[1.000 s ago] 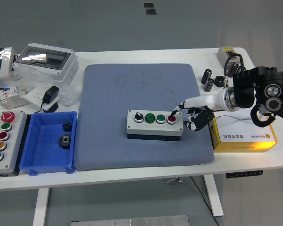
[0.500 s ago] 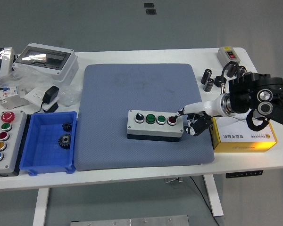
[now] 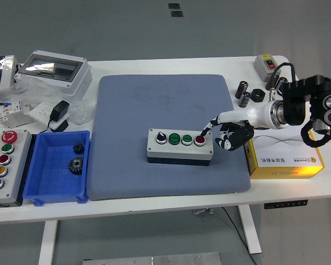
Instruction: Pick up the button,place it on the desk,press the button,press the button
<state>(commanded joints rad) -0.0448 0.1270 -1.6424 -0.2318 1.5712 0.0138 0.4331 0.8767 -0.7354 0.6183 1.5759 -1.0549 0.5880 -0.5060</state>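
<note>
1. A grey button box [image 3: 180, 145] sits on a blue-grey mat [image 3: 168, 135] covering the white table [image 3: 154, 207].
2. The box carries a black selector, two green buttons and a red button [image 3: 199, 139].
3. The right hand [image 3: 231, 130] extends one white finger to the red button; the other fingers are curled.
4. A yellow carton [image 3: 287, 157] lies just right of the mat.

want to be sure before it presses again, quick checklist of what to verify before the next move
1. button box lies flat on the blue mat: ok
2. right hand has one white finger extended, its tip at the red button: ok
3. other fingers curled, beside the box's right end, holding nothing: ok
4. finger actually pressing the button down: cannot tell
5. yellow box clear of the arm's path: cannot tell
6. left hand out of the way: ok, not in view
</note>
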